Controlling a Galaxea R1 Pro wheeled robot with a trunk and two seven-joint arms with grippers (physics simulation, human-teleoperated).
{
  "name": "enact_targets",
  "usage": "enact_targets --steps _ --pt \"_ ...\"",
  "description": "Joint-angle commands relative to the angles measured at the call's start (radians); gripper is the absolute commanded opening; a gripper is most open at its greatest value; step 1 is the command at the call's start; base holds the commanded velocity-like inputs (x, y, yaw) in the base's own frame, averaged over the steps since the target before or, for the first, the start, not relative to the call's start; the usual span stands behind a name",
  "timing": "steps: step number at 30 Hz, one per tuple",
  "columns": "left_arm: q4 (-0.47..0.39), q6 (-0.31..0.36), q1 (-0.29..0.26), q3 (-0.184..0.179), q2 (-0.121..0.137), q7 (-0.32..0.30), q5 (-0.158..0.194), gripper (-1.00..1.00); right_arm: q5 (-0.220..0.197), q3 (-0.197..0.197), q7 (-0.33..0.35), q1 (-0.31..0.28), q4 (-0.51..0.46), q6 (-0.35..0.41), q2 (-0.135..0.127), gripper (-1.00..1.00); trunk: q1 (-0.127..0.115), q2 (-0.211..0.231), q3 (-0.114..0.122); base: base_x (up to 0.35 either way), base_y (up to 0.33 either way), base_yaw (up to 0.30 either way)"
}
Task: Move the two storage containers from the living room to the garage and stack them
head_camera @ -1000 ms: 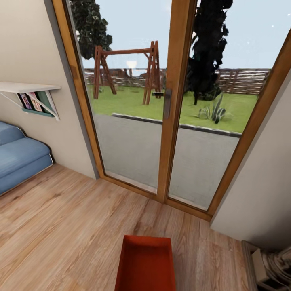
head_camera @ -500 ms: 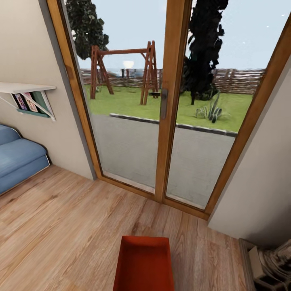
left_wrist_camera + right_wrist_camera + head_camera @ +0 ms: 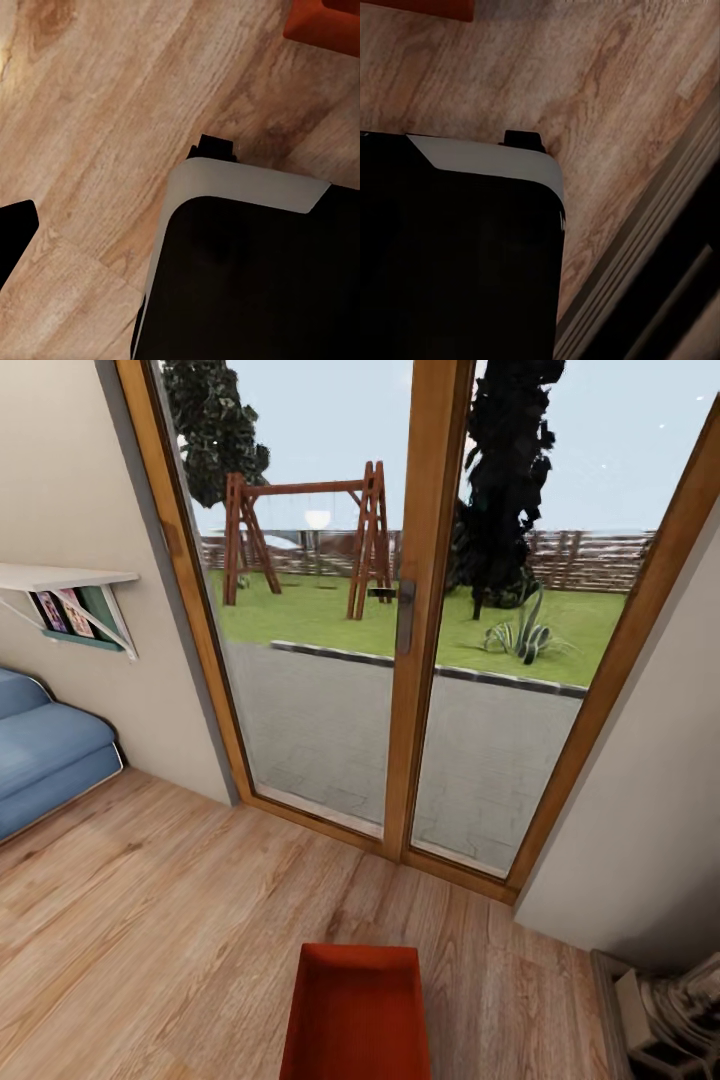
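Note:
One orange-red storage container (image 3: 357, 1015) lies open side up on the light wood-plank floor (image 3: 170, 900) of the living room, at the lower middle of the head view, just short of the wood-framed glass doors (image 3: 420, 620). A corner of the container (image 3: 330, 22) shows in the left wrist view beyond my black, white-edged base (image 3: 255, 270). An edge of the container (image 3: 424, 7) shows in the right wrist view beyond the base (image 3: 457, 247). A black shape (image 3: 13, 240) at the edge of the left wrist view may be a finger; its state is unclear.
A blue sofa (image 3: 45, 760) stands at the left under a wall shelf (image 3: 65, 585) holding books. A beige wall (image 3: 640, 820) juts in at the right, with cluttered items (image 3: 670, 1010) at its foot. Outside the glass are paving, lawn and a swing frame.
The whole head view shifted slightly between one second and half a second ago, so the camera moved. Since then nothing has visibly moved.

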Motion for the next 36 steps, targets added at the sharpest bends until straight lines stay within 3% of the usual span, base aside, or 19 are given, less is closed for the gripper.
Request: enact_targets --steps 1,36 --pt "0.000 -0.002 0.000 -0.008 0.000 0.002 0.009 1.00 -0.010 0.009 -0.003 0.000 0.000 -0.003 0.000 1.00 0.000 -0.001 -0.001 0.000 0.000 0.000" --pt "-0.001 -0.001 0.000 -0.008 -0.005 0.001 0.007 1.00 -0.014 0.008 -0.003 0.000 0.000 -0.001 0.000 1.00 0.000 -0.001 -0.001 0.000 0.000 0.000"
